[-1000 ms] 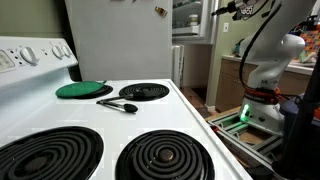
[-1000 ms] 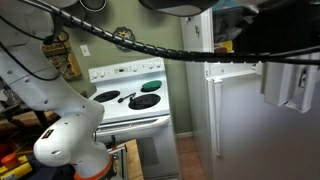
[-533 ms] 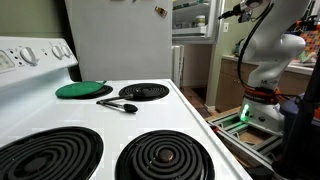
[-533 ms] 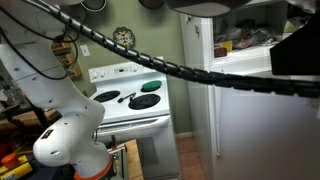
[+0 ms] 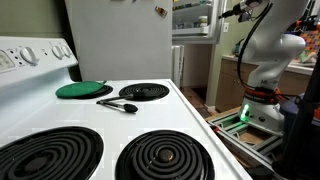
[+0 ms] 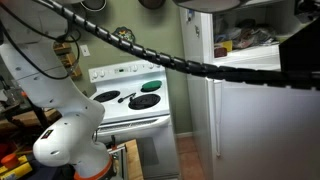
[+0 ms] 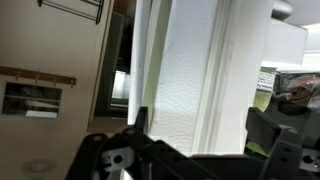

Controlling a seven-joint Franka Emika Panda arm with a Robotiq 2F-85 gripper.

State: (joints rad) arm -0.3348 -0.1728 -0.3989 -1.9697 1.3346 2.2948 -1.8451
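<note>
My gripper [image 7: 200,132] is open, and its two dark fingers [image 7: 141,124] stand wide apart at the bottom of the wrist view. The white textured edge of the fridge door [image 7: 195,70] runs upright between them, and neither finger presses on it. In an exterior view the gripper [image 5: 223,12] is high up, beside the open freezer compartment [image 5: 192,18] at the top of the white fridge [image 5: 120,40]. Packed items show inside that compartment [image 6: 245,38].
A white stove [image 5: 215,150] with coil burners [image 5: 165,157] fills the foreground; a green round lid [image 5: 84,89] and a black utensil [image 5: 118,104] lie on it. The robot's white base [image 5: 266,113] stands by a counter. A black cable [image 6: 150,58] crosses the view.
The black cable and the dark parts close to the camera have shifted across one exterior view. By the freezer the gripper has moved sideways and has stayed open.
</note>
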